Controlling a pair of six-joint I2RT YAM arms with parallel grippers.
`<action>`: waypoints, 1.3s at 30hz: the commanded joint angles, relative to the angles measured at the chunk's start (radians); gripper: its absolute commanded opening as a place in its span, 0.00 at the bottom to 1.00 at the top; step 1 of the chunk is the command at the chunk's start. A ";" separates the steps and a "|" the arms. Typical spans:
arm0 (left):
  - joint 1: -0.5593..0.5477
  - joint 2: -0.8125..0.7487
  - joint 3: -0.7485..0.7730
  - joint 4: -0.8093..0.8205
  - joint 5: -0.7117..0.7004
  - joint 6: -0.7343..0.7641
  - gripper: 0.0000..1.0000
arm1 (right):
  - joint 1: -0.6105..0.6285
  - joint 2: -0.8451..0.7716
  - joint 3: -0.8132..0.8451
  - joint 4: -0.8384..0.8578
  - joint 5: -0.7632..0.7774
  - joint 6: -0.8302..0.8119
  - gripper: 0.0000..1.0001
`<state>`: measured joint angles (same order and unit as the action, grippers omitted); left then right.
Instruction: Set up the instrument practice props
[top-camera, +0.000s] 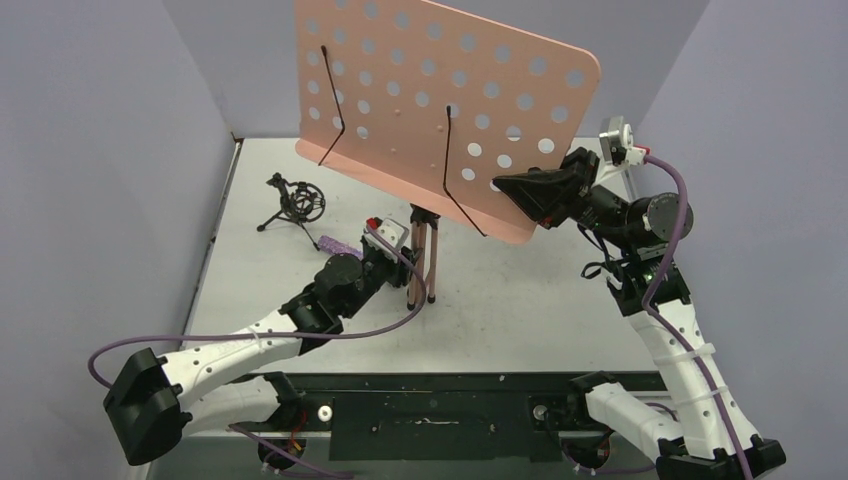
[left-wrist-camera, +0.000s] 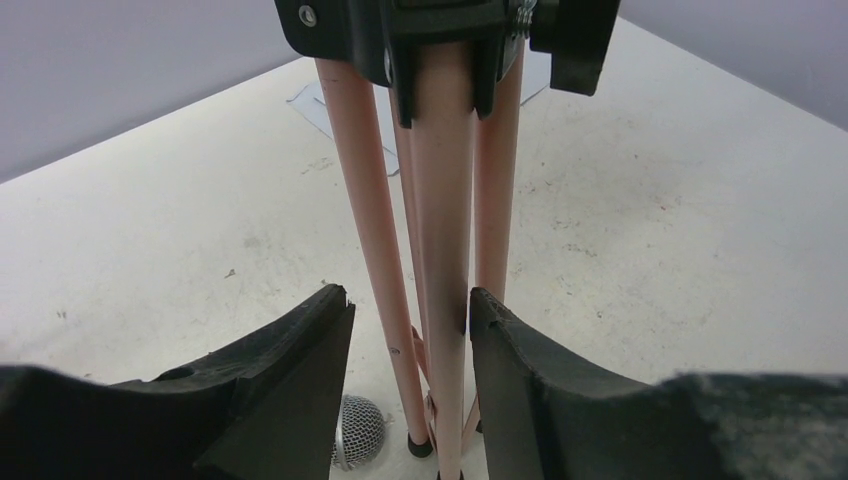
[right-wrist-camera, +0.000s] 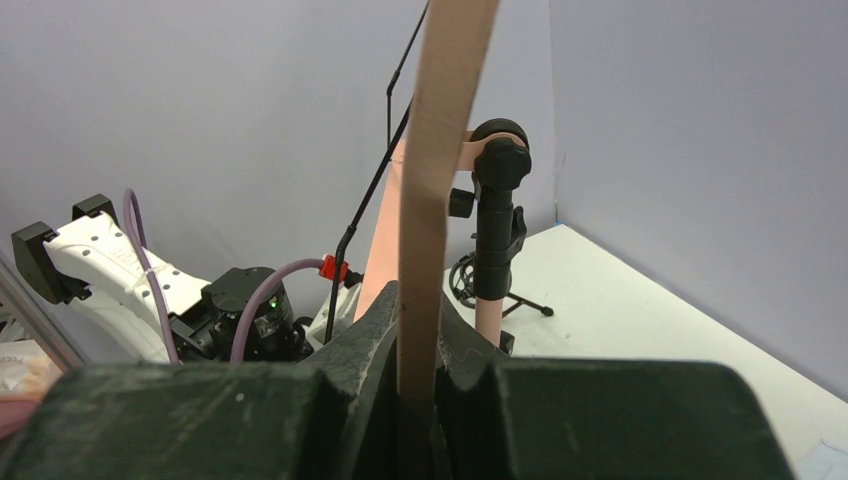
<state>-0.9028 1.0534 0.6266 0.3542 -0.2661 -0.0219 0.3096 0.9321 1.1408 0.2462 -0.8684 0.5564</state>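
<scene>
Left hand (left-wrist-camera: 410, 305) is well above the tabletop (top-camera: 520, 300), near its middle, and partly open. Its fingers (left-wrist-camera: 510, 350) straddle the legs (left-wrist-camera: 440, 200) of the pink music stand (top-camera: 425, 240). One finger sits against the centre tube and the other stands off with a gap, so it has no clamp on the legs. The legs are drawn close together, with their feet on the tabletop around its middle.

The microphone (top-camera: 335, 243) lies flat on the tabletop, just beside the stand's feet on the left-edge side and below the left hand. Its grey mesh head (left-wrist-camera: 358, 432) shows beside the feet in the left wrist view. Its purple body is partly hidden by the arm in the top view.

Right hand (top-camera: 505, 185) is raised over the right half of the tabletop and closed tight on the lower right edge of the desk (top-camera: 420, 70). The right wrist view shows the thin pink plate pinched between its fingers (right-wrist-camera: 370, 320).

The desk is perforated, sits atop the stand and is tilted. Two black wire page holders (top-camera: 335, 100) lie across its face.

The black tripod mic holder (top-camera: 297, 203) stands upright towards the far-left corner, apart from the microphone and the stand.

A pale flat sheet (left-wrist-camera: 318, 98) lies on the tabletop beyond the legs, partly hidden. I cannot tell if it is one page or two.
</scene>
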 joint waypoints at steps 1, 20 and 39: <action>-0.004 0.011 0.048 0.080 -0.019 0.015 0.43 | 0.018 0.004 0.033 0.059 -0.009 -0.019 0.05; -0.005 0.013 0.057 0.053 0.019 0.044 0.00 | 0.027 0.011 0.049 0.020 0.013 -0.075 0.33; -0.004 -0.029 0.032 0.017 0.064 -0.001 0.00 | 0.029 -0.079 -0.065 0.176 -0.055 -0.115 0.90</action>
<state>-0.9100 1.0622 0.6476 0.3401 -0.2039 0.0025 0.3290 0.8967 1.1011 0.2905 -0.8658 0.4610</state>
